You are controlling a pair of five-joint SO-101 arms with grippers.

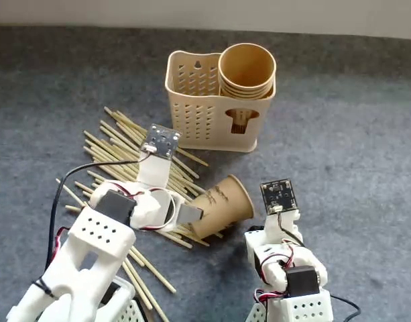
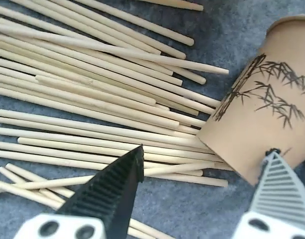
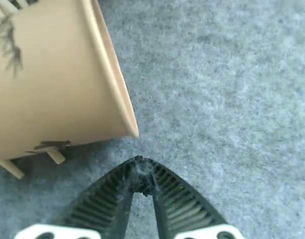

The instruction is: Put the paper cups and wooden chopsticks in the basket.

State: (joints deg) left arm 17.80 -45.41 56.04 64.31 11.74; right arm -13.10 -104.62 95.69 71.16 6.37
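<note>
Grey, carpet-like fabric covers the surface (image 1: 366, 168), and a pale wall (image 1: 192, 13) runs along its far edge in the high view.

The left hand (image 2: 207, 152) is spread wide and grips nothing. Its dark finger (image 2: 112, 189) hangs over the scattered chopsticks (image 2: 92, 94). The tip of its pale ribbed finger (image 2: 276, 189) sits right at the closed end of a fallen paper cup (image 2: 261, 114); it looks to be touching, though contact cannot be confirmed. Part of that closed end lies in the gap between the two fingers.

The right hand (image 3: 140, 177) is clenched, its two dark ribbed tips meeting, with nothing between them. It sits low over bare fabric, just beside the rim of the same cup (image 3: 52, 79).

That cup (image 1: 222, 204) lies on its side between the two arms, with its open mouth towards the right arm and its base towards the left. It is tan paper with a dark bamboo-leaf print on the wall, and it rests partly on the ends of a few chopsticks.

The chopsticks (image 1: 118, 151) are plain pale wood. They are strewn in a loose, mostly parallel heap on the left arm's side, reaching from near the basket back under that arm.

The basket (image 1: 192, 114) is cream plastic with rows of small holes, and it stands upright at the far middle of the surface. A stack of paper cups (image 1: 245, 70) stands mouth-up in its compartment on the right arm's side.
</note>
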